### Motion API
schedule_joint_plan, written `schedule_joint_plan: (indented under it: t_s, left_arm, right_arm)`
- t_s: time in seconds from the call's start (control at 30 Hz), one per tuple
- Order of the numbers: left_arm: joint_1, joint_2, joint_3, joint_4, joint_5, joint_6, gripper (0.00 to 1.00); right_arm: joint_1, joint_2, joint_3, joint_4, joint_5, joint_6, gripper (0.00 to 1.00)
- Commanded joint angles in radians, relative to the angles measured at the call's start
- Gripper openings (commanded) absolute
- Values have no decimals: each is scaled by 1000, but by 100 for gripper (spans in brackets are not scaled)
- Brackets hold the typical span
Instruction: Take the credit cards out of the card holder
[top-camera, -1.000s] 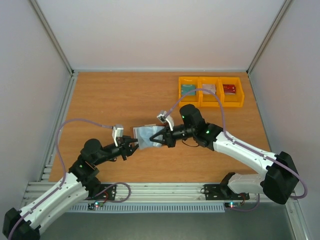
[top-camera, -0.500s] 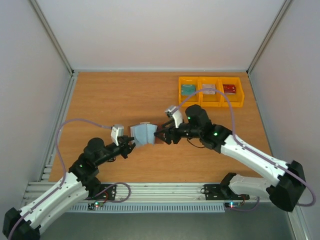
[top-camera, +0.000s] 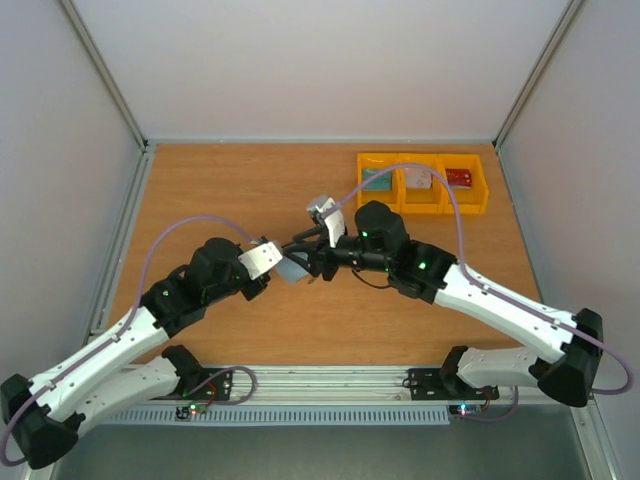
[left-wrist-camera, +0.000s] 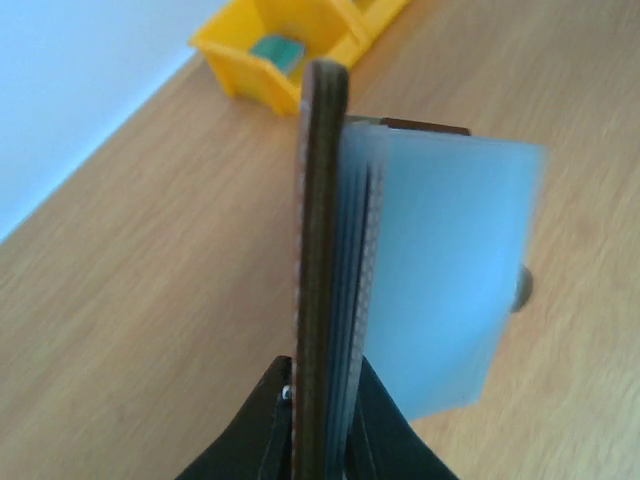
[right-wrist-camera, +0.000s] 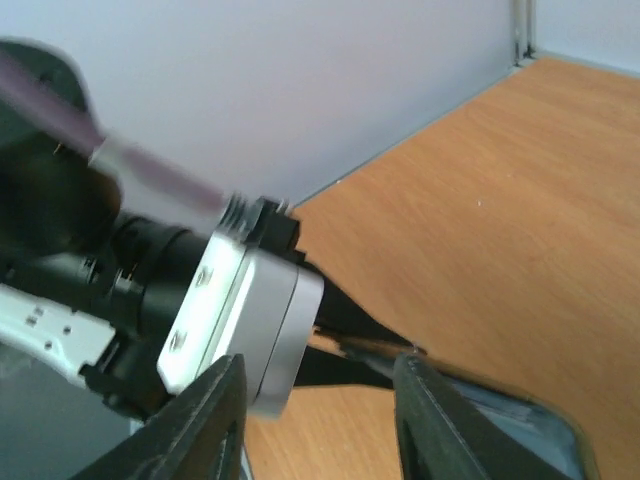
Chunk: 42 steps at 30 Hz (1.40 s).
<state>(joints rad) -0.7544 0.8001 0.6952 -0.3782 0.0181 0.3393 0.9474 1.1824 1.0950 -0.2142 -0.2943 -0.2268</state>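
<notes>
The left gripper (left-wrist-camera: 325, 425) is clamping the card holder (left-wrist-camera: 322, 250) upright by its lower edge, the blue-grey lining fanning out to the gripper's right. The right gripper (right-wrist-camera: 320, 400) is standing part open and empty, facing it. To do this step well, it should be pinching a single card edge while the left is bracing. Whether any card is inside the holder I cannot tell. Ahead, credit cards (top-camera: 377, 179) are lying in yellow bins (top-camera: 420, 198) on the wooden table (top-camera: 220, 190), with white walls enclosing it.

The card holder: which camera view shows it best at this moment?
Left wrist: the card holder fills the frame edge-on, clamped in the left gripper, with its lining pockets visible. The top view shows it small and partly covered; the right wrist shows only what seems a blurred corner.
</notes>
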Motion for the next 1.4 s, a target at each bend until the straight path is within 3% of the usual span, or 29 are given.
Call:
schedule_joint_plan:
  t_s: [0.0,0.2,0.37,0.47,0.6,0.73,0.83,0.97,1.1,1.17,1.37]
  left_arm:
    - [-6,-12,29,-86,-25,36,0]
    - [8,-57,31,-45,157,-241,0]
    - [101,-83,-35,64,325,-579,0]
    - [129,-105,-89,171,442,-669,0]
    - [151,-129,-153,360,562,-797,0]
    - [162,-137,-192,455,602,-868,0]
    - [164,-143,-210,494,623,-878,0]
    - [165,-144,-232,538,640,-888,0]
    - [164,-146,-253,594,666,-895,0]
    - [164,-148,-252,585,654,-893,0]
    - [164,-163,-264,542,603,-875,0]
  right_arm:
    - [1,53,-4,124,29,82,39]
    - [1,14,-121,184,122,171,33]
    - [1,-69,-204,230,5,155,32]
    - [1,-46,-159,70,-65,126,30]
    - [-1,-68,-173,-51,44,114,27]
    - [-8,-71,-136,-222,242,87,26]
    - [-9,-68,-121,-271,264,64,29]
    - [-9,-56,-116,-212,106,30,40]
    - [-9,-26,-99,-122,-84,2,40]
    - [-9,-31,-102,-86,-103,6,40]
    - [-17,-55,-47,-248,164,-2,48]
